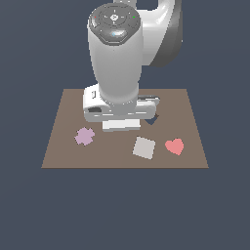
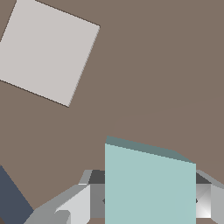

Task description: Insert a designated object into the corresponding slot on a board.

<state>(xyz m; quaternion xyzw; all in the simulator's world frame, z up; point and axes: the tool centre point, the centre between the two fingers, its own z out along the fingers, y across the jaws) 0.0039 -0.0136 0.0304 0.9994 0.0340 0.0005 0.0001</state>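
My gripper [image 2: 148, 202] is shut on the pale teal tile [image 2: 148, 183], which fills the gap between the grey fingers [image 2: 81, 202] and is held above the brown board [image 2: 166, 78]. In the exterior view the arm's hand [image 1: 119, 108] hangs over the middle of the board [image 1: 63, 151] and hides the tile and the fingertips. A dark cutout [image 1: 154, 118] shows partly beside the hand, its shape mostly hidden. I cannot tell whether it is the diamond slot.
A beige-grey square tile [image 1: 144, 147] lies on the board near its front edge and also shows in the wrist view [image 2: 48, 52]. A lilac cross piece [image 1: 84, 136] and a red heart piece [image 1: 174, 146] lie on the board. A dark patch [image 2: 11, 197] shows at the wrist view's corner.
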